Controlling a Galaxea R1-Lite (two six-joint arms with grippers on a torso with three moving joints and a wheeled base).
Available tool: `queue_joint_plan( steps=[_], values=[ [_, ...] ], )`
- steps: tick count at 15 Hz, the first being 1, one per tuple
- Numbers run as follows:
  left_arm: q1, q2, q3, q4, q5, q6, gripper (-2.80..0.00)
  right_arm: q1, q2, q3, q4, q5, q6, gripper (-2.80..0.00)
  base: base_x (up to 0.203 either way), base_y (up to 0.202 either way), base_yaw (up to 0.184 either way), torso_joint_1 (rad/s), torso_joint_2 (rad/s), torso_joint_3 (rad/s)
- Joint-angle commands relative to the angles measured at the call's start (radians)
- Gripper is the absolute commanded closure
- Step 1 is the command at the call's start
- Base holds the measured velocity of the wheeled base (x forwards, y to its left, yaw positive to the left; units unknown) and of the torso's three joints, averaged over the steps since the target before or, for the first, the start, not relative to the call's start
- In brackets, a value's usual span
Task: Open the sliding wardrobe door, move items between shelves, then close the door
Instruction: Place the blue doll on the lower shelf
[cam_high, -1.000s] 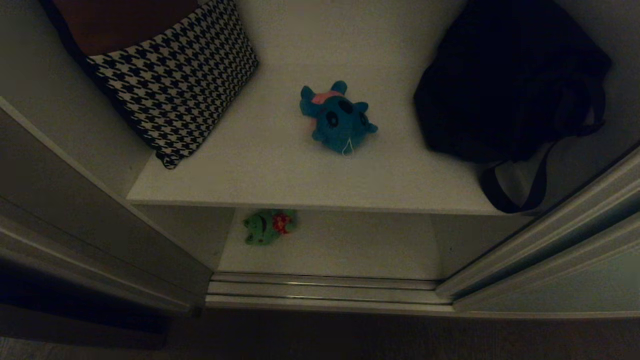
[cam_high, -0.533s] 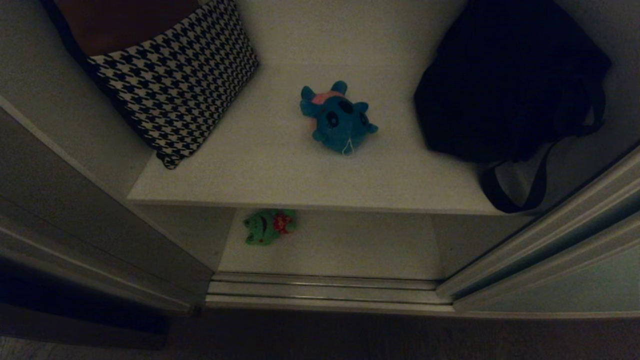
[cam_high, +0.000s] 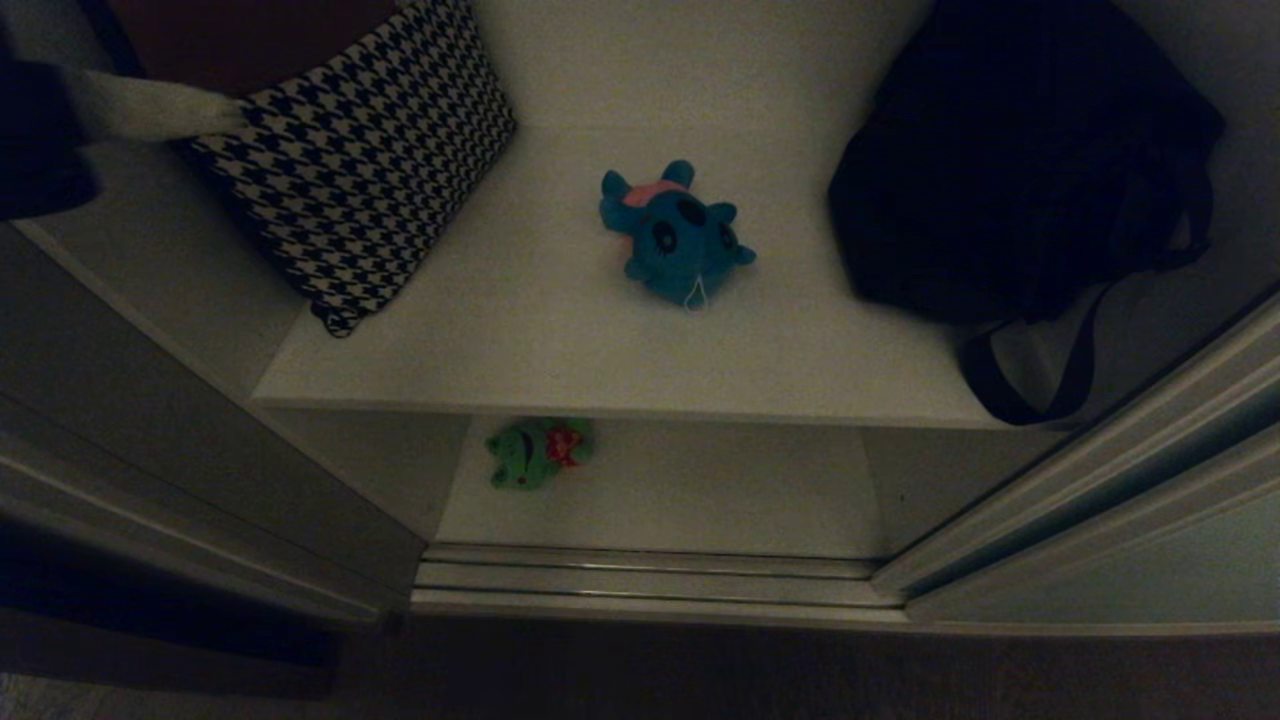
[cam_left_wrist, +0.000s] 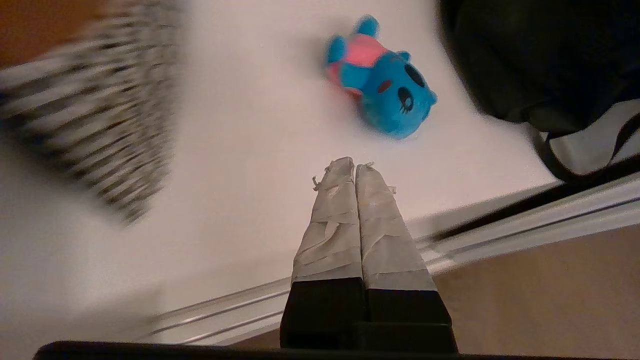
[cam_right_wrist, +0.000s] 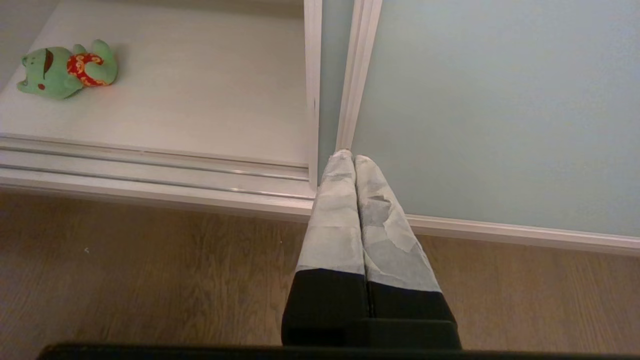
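The sliding wardrobe door (cam_high: 1140, 570) stands slid to the right, leaving the wardrobe open. A teal-blue plush toy (cam_high: 675, 235) with a pink back lies mid-way along the upper white shelf (cam_high: 560, 350). Below it, a green plush toy (cam_high: 535, 452) with a red patch lies on the lower shelf (cam_high: 700, 495). My left gripper (cam_high: 232, 118) reaches in from the upper left, shut and empty, over the houndstooth bag; in its wrist view the gripper (cam_left_wrist: 354, 165) hangs short of the teal toy (cam_left_wrist: 382, 82). My right gripper (cam_right_wrist: 350, 156) is shut and empty, low by the door's frame (cam_right_wrist: 357, 75).
A houndstooth bag (cam_high: 360, 160) leans at the shelf's left. On the shelf's right lies a black bag (cam_high: 1020, 160), its strap hanging over the front edge. A ribbed metal floor track (cam_high: 650, 580) runs along the opening. A grey panel (cam_high: 150, 430) bounds the left side.
My left gripper has risen into the head view at the upper left, where no arm showed before. The toys, the bags and the door have not moved.
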Motion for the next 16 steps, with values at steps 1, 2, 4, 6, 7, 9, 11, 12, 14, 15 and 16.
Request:
queue_joint_plan(
  steps=[1, 2, 4, 6, 7, 9, 11, 12, 14, 15, 16],
  values=[
    [-0.088, 0.28, -0.146, 0.0, 0.021, -0.02, 0.0, 0.0, 0.0, 0.0, 0.0, -0.001, -0.002, 0.0, 0.0, 0.0, 0.0, 0.0, 0.0, 0.0],
    [-0.125, 0.356, -0.222, -0.001, 0.046, -0.044, -2.8, 0.0, 0.0, 0.0, 0.0, 0.001, 0.0, 0.0, 0.0, 0.0, 0.0, 0.0, 0.0, 0.0],
    [-0.187, 0.497, -0.355, -0.004, 0.105, -0.099, -2.8, 0.0, 0.0, 0.0, -0.002, -0.001, 0.0, 0.0, 0.0, 0.0, 0.0, 0.0, 0.0, 0.0],
    [-0.24, 0.623, -0.447, -0.017, 0.185, -0.155, -2.8, 0.0, 0.0, 0.0, 0.0, -0.001, -0.002, 0.0, 0.0, 0.0, 0.0, 0.0, 0.0, 0.0],
    [-0.265, 0.682, -0.488, -0.025, 0.235, -0.188, -2.8, 0.0, 0.0, 0.0, 0.0, 0.001, 0.0, 0.0, 0.0, 0.0, 0.0, 0.0, 0.0, 0.0],
    [-0.314, 0.778, -0.528, -0.074, 0.329, -0.25, -2.8, 0.0, 0.0, 0.0, 0.0, 0.001, -0.002, 0.0, 0.0, 0.0, 0.0, 0.0, 0.0, 0.0],
    [-0.358, 0.839, -0.538, -0.172, 0.391, -0.322, -2.8, 0.0, 0.0, 0.0, 0.0, 0.001, 0.0, 0.0, 0.0, 0.0, 0.0, 0.0, 0.0, 0.0],
    [-0.366, 0.848, -0.539, -0.2, 0.397, -0.337, -2.8, 0.0, 0.0, 0.0, 0.0, 0.001, 0.0, 0.0, 0.0, 0.0, 0.0, 0.0, 0.0, 0.0],
    [-0.368, 0.864, -0.538, -0.261, 0.395, -0.356, -2.8, 0.0, 0.0, 0.0, -0.001, -0.001, -0.001, 0.0, 0.0, 0.0, 0.0, 0.0, 0.0, 0.0],
    [-0.368, 0.875, -0.538, -0.279, 0.395, -0.363, -2.8, 0.0, 0.0, 0.0, 0.0, -0.001, 0.0, 0.0, 0.0, 0.0, 0.0, 0.0, 0.0, 0.0],
    [-0.368, 0.891, -0.538, -0.287, 0.395, -0.359, -2.8, 0.0, 0.0, 0.0, 0.0, 0.0, 0.0, 0.0, 0.0, 0.0, 0.0, 0.0, 0.0, 0.0]
  ],
)
